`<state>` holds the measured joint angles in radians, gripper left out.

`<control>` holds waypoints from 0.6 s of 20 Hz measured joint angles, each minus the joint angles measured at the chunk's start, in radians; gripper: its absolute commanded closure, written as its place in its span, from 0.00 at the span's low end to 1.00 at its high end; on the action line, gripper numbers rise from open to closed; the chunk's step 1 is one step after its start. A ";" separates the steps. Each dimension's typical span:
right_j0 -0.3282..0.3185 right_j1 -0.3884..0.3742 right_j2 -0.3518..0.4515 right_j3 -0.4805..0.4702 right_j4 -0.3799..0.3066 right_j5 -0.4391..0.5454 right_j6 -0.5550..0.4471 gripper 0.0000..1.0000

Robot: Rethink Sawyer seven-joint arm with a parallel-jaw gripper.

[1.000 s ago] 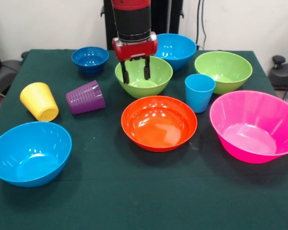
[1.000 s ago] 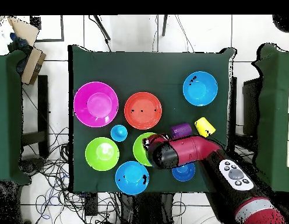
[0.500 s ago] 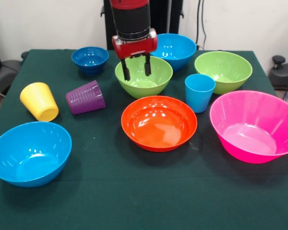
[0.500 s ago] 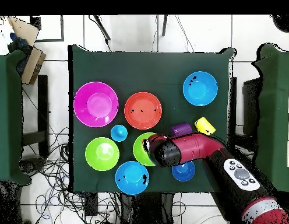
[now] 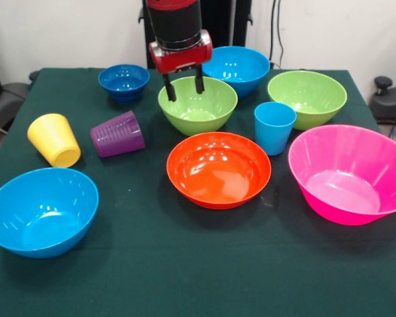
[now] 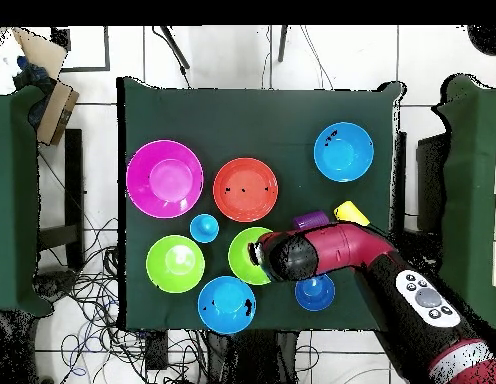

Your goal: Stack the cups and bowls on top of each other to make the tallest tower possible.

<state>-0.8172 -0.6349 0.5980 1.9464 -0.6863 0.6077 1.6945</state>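
Observation:
My gripper (image 5: 183, 87) hangs open and empty over the far-left rim of a lime green bowl (image 5: 198, 105), its fingers clear of it. Around it stand a small dark blue bowl (image 5: 124, 80), a light blue bowl (image 5: 241, 66) and a second lime green bowl (image 5: 307, 96). Nearer are an orange bowl (image 5: 218, 168), a large pink bowl (image 5: 350, 173) and another light blue bowl (image 5: 41, 210). A yellow cup (image 5: 54, 139) and a ribbed purple cup (image 5: 117, 134) lie on their sides. The light blue cup (image 5: 274, 127) stands upright. Nothing is stacked.
The dark green cloth table (image 5: 185, 277) holds everything. From overhead, the red arm (image 6: 332, 250) covers part of the middle lime green bowl (image 6: 242, 255) and reaches past the purple cup (image 6: 312, 219) and yellow cup (image 6: 350, 211). Cables lie on the floor (image 6: 92, 290) beside the table.
The gripper has shifted only slightly over the lime green bowl in the front view, staying open. No bowl or cup has moved.

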 measured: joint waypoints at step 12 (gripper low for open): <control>-0.072 0.031 0.062 0.000 -0.072 0.029 -0.095 0.00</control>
<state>-0.8892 -0.6036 0.6600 1.9464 -0.7585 0.6364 1.5996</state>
